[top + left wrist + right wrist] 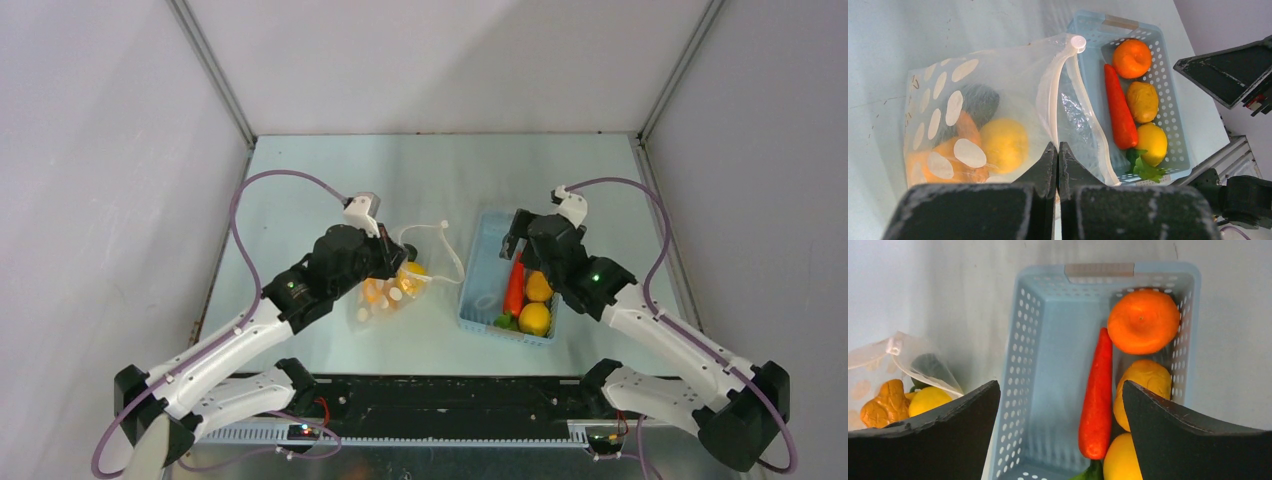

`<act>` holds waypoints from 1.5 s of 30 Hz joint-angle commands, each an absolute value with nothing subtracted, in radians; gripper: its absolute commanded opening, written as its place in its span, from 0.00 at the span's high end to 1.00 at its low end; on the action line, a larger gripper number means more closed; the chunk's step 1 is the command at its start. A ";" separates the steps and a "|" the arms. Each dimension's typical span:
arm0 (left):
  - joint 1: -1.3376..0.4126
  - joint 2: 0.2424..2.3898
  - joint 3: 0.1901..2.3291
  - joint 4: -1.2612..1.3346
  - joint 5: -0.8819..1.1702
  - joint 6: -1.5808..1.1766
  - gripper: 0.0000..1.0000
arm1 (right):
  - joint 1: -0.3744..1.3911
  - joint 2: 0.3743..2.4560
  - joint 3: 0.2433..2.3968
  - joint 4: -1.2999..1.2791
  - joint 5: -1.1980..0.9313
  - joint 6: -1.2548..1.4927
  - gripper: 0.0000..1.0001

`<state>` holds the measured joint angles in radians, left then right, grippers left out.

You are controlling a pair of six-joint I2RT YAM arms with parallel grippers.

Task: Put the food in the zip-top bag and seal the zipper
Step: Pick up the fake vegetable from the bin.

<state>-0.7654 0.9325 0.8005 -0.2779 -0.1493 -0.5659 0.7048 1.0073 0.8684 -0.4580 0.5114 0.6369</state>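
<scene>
The zip-top bag (973,95) lies left of the basket with its mouth gaping. A yellow lemon (1004,145), an orange piece (948,162) and a dark green piece (979,100) lie inside it. My left gripper (1058,148) is shut on the bag's mouth edge, where the white zipper strip (1048,100) runs between the jaws; the slider (1078,42) sits at the far end. More food lies in the blue basket (1058,355): a carrot (1097,395), an orange (1143,321), a tan piece (1142,101) and a lemon (1152,142). My right gripper (1061,385) hovers open above the basket, holding nothing.
In the top view the bag (395,290) and the basket (480,265) sit side by side mid-table, with my left gripper (390,258) and right gripper (515,240) over them. A green leafy piece (1145,167) lies at the basket's near end. Grey walls enclose the table.
</scene>
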 commanded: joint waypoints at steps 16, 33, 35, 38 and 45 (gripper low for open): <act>-0.761 0.944 0.798 -0.257 -0.129 -0.530 1.00 | 0.649 1.402 1.001 -0.635 0.348 0.643 0.33; -0.760 0.930 0.793 -0.257 -0.128 -0.520 1.00 | 0.601 1.623 1.057 -0.641 0.365 0.673 0.39; -0.760 0.930 0.794 -0.257 -0.129 -0.520 1.00 | 0.599 1.641 1.056 -0.625 0.357 0.677 0.40; -0.761 0.926 0.794 -0.261 -0.131 -0.519 1.00 | 0.592 1.663 1.056 -0.616 0.336 0.686 0.42; -0.760 0.918 0.787 -0.257 -0.136 -0.517 1.00 | 0.585 1.684 1.052 -0.615 0.320 0.704 0.51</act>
<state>-0.7650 0.9394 0.8001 -0.2790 -0.1284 -0.5404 0.5911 1.6821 1.0218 -0.6239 0.3252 0.6777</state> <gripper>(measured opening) 0.006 0.525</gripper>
